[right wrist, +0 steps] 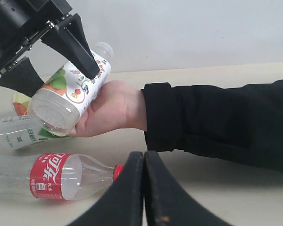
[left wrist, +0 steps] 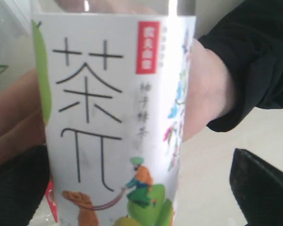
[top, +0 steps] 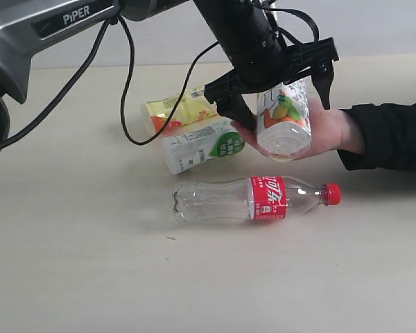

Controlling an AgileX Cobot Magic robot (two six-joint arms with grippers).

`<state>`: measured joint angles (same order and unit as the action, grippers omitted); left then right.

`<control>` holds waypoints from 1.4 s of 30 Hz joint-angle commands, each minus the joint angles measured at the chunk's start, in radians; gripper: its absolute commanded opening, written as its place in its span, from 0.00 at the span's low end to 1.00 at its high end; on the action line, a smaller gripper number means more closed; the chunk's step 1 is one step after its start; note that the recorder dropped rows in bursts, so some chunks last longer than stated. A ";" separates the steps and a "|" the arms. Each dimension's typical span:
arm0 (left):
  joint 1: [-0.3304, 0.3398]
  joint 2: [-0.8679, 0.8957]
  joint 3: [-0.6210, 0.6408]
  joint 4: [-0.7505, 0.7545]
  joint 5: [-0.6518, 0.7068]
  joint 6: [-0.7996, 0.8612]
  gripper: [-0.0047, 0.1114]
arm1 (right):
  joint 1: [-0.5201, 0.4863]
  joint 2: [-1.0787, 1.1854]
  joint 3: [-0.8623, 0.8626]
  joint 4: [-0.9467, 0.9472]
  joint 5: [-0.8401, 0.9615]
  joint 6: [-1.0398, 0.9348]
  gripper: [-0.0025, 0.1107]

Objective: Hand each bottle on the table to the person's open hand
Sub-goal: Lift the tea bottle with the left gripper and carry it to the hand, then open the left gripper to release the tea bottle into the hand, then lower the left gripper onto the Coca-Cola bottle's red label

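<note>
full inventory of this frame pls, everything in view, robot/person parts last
fruit-label bottle: 1, clear with white-green-orange label, lying in the person's hand, between the left gripper's jaws
yellow bottle: 1, yellow, lying on the table, farthest back
white bottle: 1, white with green label, lying on the table just in front of the yellow one
red-label bottle: 1, clear with red label and cap, lying on the table nearest the exterior camera
table: 1, pale beige
cable: 1, black, hanging from the left arm
person's hand: 1, bare, palm up over the table, black sleeve
left gripper: 1, black, open around the fruit-label bottle
right gripper: 1, black, shut, empty
</note>
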<state>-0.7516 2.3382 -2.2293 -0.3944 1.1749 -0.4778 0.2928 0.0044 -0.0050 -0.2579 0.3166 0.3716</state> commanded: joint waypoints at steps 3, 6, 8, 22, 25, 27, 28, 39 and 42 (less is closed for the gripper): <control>0.003 -0.029 -0.007 0.008 -0.009 0.116 0.94 | 0.004 -0.004 0.005 -0.003 -0.008 -0.005 0.02; 0.003 -0.060 -0.007 0.034 -0.016 0.181 0.94 | 0.004 -0.004 0.005 -0.003 -0.008 -0.005 0.02; 0.003 -0.081 -0.007 0.055 -0.016 0.218 0.94 | 0.004 -0.004 0.005 -0.003 -0.008 -0.005 0.02; -0.070 -0.171 -0.007 0.052 0.046 0.575 0.94 | 0.004 -0.004 0.005 -0.003 -0.008 -0.005 0.02; -0.099 -0.173 -0.007 0.068 0.046 0.653 0.94 | 0.004 -0.004 0.005 -0.003 -0.008 -0.005 0.02; -0.125 -0.173 -0.003 0.086 0.046 0.710 0.94 | 0.004 -0.004 0.005 -0.003 -0.008 -0.005 0.02; -0.136 -0.173 -0.001 0.087 0.046 0.729 0.94 | 0.004 -0.004 0.005 -0.003 -0.008 -0.005 0.02; -0.318 -0.173 0.046 0.387 0.046 0.870 0.94 | 0.004 -0.004 0.005 -0.003 -0.008 -0.006 0.02; -0.354 -0.173 0.105 0.544 0.046 0.870 0.94 | 0.004 -0.004 0.005 -0.003 -0.008 -0.006 0.02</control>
<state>-1.0820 2.1753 -2.1695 0.0197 1.2252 0.3857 0.2928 0.0044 -0.0050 -0.2579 0.3166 0.3716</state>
